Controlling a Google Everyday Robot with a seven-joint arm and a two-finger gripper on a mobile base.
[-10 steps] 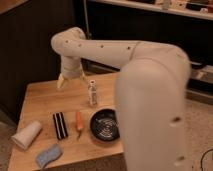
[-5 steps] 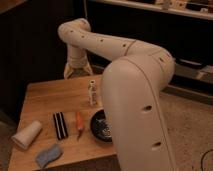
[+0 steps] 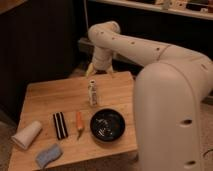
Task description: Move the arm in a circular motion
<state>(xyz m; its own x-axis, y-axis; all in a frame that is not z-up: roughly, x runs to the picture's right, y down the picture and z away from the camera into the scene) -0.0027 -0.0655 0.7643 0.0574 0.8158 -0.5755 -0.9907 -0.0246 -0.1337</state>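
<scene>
Robot arm [image 3: 170, 100] fills the right foreground and bends up and left over the far edge of the wooden table [image 3: 45, 100]. Its gripper [image 3: 99, 73] hangs above that edge, just behind the small upright bottle [image 3: 92, 93]. The pale fingers [image 3: 89, 73] seem spread apart, gripping nothing.

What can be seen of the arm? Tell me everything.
The arm is smooth, cream-white and plastic-looking, built of thick tubular segments with rounded joints and a row of small dark holes. It rises from the lower right, runs up and left, then bends down. Its gripper hangs over the far edge of the table, touching nothing visible.
</scene>
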